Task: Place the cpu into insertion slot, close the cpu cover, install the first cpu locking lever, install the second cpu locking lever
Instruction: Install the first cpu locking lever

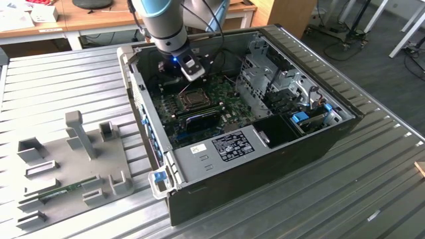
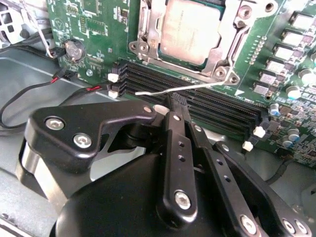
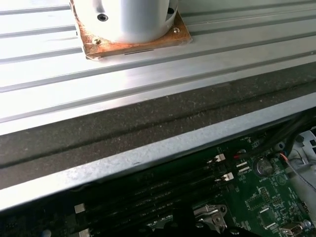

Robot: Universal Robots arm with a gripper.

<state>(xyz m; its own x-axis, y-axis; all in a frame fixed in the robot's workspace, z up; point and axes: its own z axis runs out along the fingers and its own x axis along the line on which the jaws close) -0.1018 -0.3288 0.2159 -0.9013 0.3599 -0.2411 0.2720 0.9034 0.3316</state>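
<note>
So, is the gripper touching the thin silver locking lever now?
Touching. In the second wrist view the gripper has its fingertips closed next to the free end of the locking lever, which runs out from the cpu cover.

In the second wrist view, the cpu [image 2: 190, 32] and cpu cover [image 2: 148, 27] are cut off by the frame edge. The gripper [image 2: 174, 106] body hides the lower memory slots [image 2: 217, 108]. Fingertip contact cannot be determined.

cpu [image 2: 190, 32]: silvery grey | motherboard [image 2: 94, 29]: green | memory slots [image 2: 207, 106]: black | tool [image 2: 173, 106]: black
</note>
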